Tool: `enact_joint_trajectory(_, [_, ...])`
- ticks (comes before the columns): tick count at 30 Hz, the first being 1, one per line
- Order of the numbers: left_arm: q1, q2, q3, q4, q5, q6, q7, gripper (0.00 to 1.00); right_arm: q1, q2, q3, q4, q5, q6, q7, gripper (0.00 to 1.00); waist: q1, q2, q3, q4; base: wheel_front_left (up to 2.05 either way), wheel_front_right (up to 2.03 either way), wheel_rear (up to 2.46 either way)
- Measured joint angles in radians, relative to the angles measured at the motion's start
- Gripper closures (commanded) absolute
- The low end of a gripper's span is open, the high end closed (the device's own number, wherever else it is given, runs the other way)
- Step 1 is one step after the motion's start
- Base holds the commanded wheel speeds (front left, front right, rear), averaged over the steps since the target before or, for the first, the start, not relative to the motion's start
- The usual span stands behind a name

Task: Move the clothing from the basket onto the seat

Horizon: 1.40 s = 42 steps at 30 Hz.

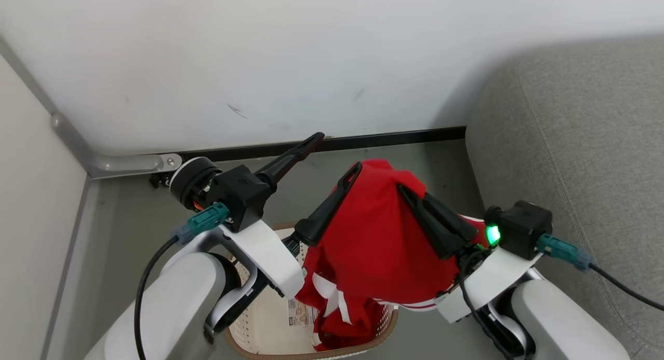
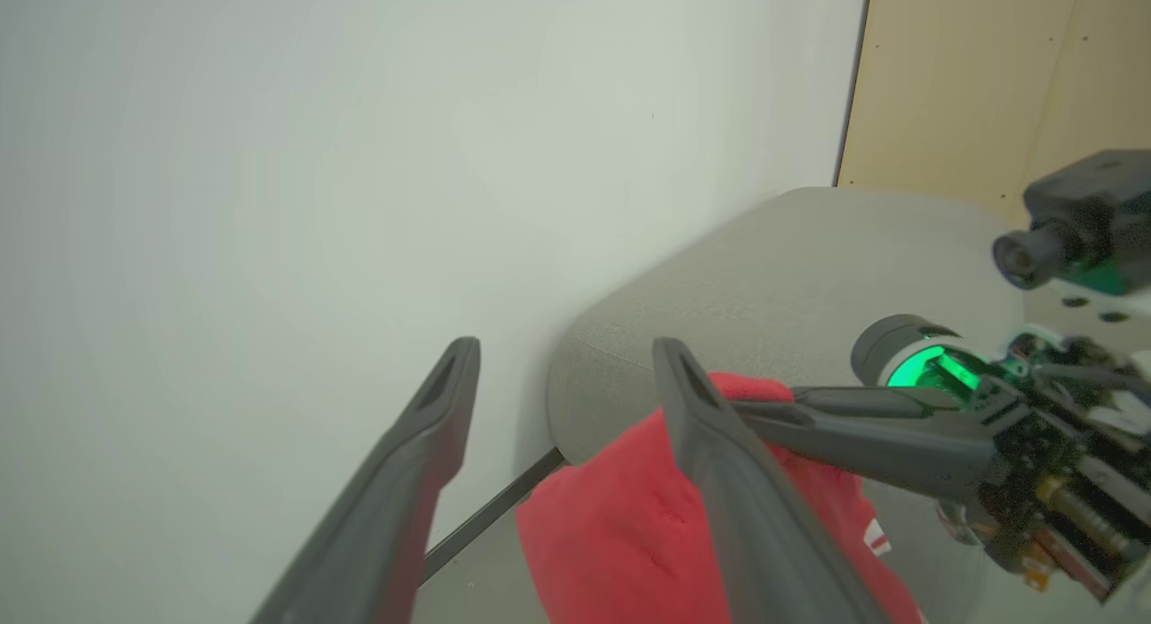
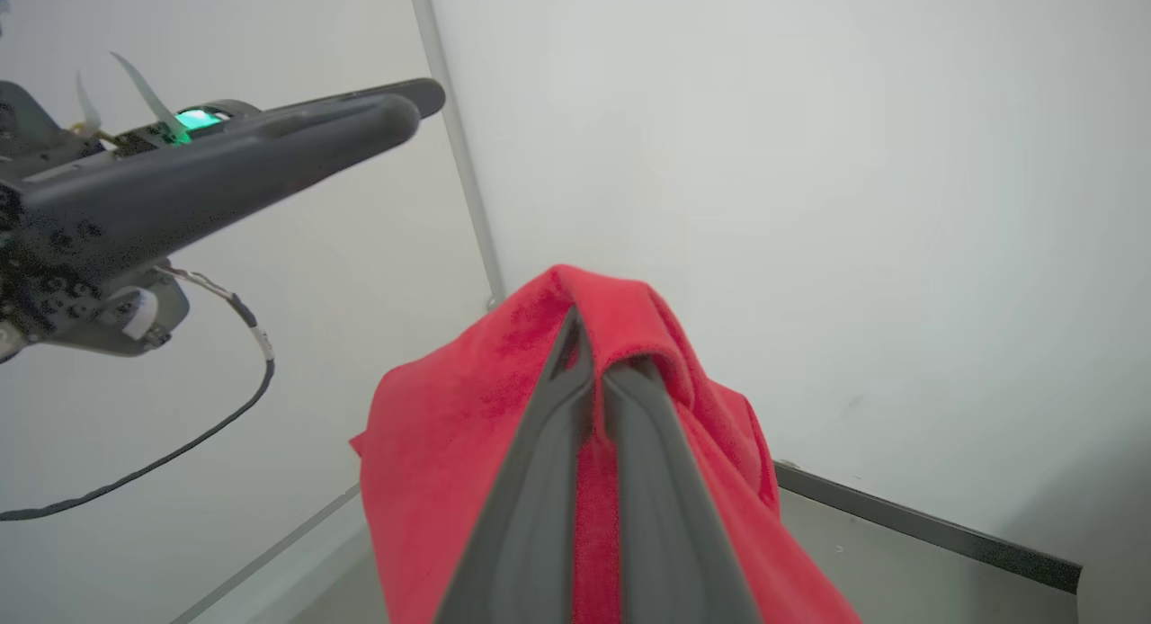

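1. The left gripper, at the left of the head view, stands spread wide, its two long dark fingers pointing up and to the right toward the white wall. It holds nothing: in the left wrist view, bare wall shows through the gap. Its lower finger lies along the left edge of the red cloth. Whether it is touching or just beside it cannot be told.

2. The basket sits on the grey floor, below and between the two arms. It is cream with perforated sides and a brown rim. Bunched red fabric with white trim lies in its right side.

3. The red garment hangs at the centre in a tent-like peak above the basket. Its long axis runs nearly straight down. Its lower end, edged in white stripe, trails into the basket, so it is not yet clear of the rim.

4. The right gripper is clamped tight on the very top of that peak. In the right wrist view, its fingers press together with red cloth folded over their tips.

5. The seat, a large grey woven sofa cushion, occupies the right of the head view. It lies to the right of the right gripper, just beside that arm and well apart from the left one. No clothing rests on the part in view. The right arm is the nearer one and already has the hold. The coming move probably calls for lifting until the trailing hem clears the basket, then carrying the garment rightward over the cushion.
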Motion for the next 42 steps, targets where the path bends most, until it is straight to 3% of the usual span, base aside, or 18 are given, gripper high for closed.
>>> enact_joint_trajectory(25, [0.003,-0.014,-0.05,-0.005,-0.019,-0.007,0.035,0.0,0.08,-0.007,-0.25,-0.084,-0.079,0.0,0.0,1.0,0.0,0.0,0.036,-0.108,0.0,0.0,0.0])
enact_joint_trajectory(42, [-0.016,-0.015,-0.074,-0.004,-0.019,-0.015,0.052,0.0,0.132,0.032,-0.321,-0.145,-0.115,0.0,0.0,1.0,0.0,0.0,0.071,-0.22,0.0,0.0,0.0])
